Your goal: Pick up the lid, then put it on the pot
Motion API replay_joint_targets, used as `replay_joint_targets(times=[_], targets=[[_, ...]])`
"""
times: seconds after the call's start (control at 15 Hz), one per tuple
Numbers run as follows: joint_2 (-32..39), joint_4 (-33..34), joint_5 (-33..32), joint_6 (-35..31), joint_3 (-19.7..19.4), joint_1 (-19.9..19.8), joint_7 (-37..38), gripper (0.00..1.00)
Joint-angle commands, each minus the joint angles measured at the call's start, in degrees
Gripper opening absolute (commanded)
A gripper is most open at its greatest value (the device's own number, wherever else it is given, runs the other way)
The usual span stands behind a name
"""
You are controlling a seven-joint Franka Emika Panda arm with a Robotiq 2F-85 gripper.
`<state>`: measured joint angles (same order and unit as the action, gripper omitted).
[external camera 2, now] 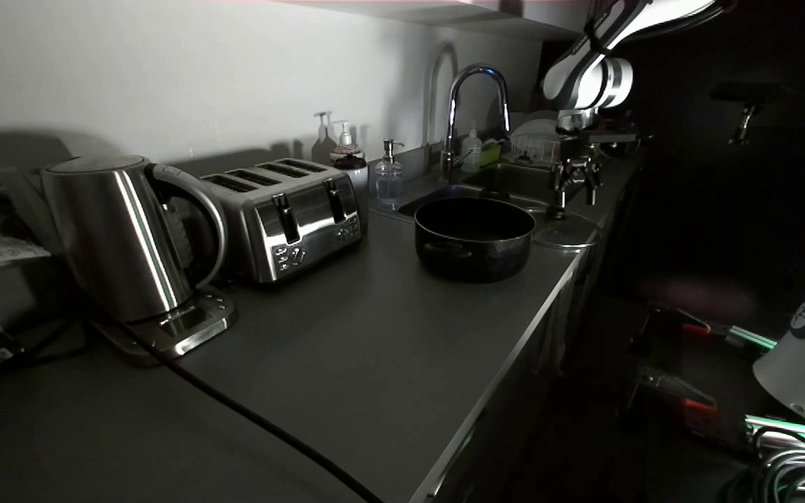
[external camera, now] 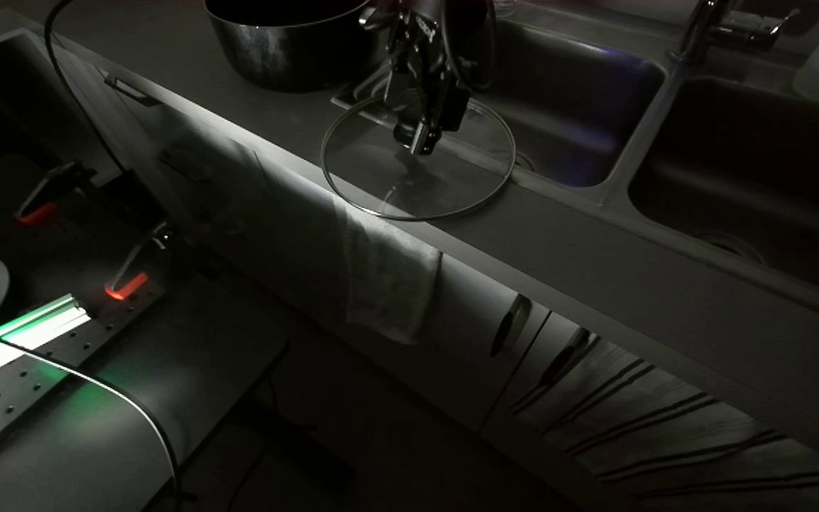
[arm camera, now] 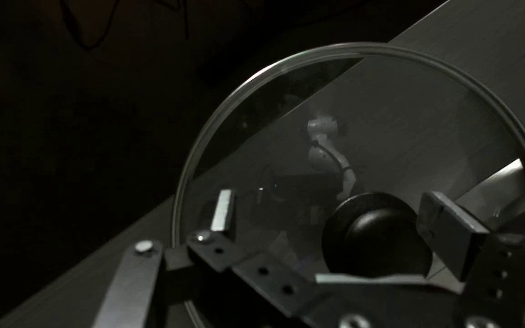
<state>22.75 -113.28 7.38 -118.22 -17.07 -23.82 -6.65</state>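
A: What comes nearest, looking along the table (external camera 2: pixel 367 363) in an exterior view?

B: A black cable (external camera 2: pixel 249 415), slanting across the near left. Behind it, also at the left, the steel kettle (external camera 2: pixel 119 244) stands on its base (external camera 2: pixel 203 334).

A: And past that?

B: The toaster (external camera 2: pixel 312 223), farther back and right of the kettle. Then, farther right, the pot (external camera 2: pixel 483 262): dark, round, upright near the table's right-hand edge, its mouth open upward.

A: So where's the lid (external camera 2: pixel 571 234)?

B: Just beyond the pot, on the far side, lying on the table with its dark knob (arm camera: pixel 376 241) up. In the wrist view its rim reaches out past the table's edge. Whether it touches the pot, I can't tell.

A: Is the gripper (external camera 2: pixel 574 200) holding it?

B: Its fingers (arm camera: pixel 223 210) are spread wide over the lid. In the wrist view the knob shows between them, nearer the finger on the right. I can't tell if that finger touches it. The arm (external camera 2: pixel 588 80) reaches in from above.

A: And farther on?

B: The sink (external camera 2: pixel 514 178), left of the lid, with the curved faucet (external camera 2: pixel 453 115) along its left side. Farthest is a dish rack (external camera 2: pixel 534 150) with white dishware (external camera 2: pixel 535 128) in it.
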Motion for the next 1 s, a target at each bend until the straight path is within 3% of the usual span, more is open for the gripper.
replay_joint_targets(times=[0.0,0.93], targets=[[3.0,2.94,-0.01,-1.77,0.11,0.07,2.42,1.0],[4.08,3.27,-0.36,-5.87,1.89,1.4,2.28,1.0]])
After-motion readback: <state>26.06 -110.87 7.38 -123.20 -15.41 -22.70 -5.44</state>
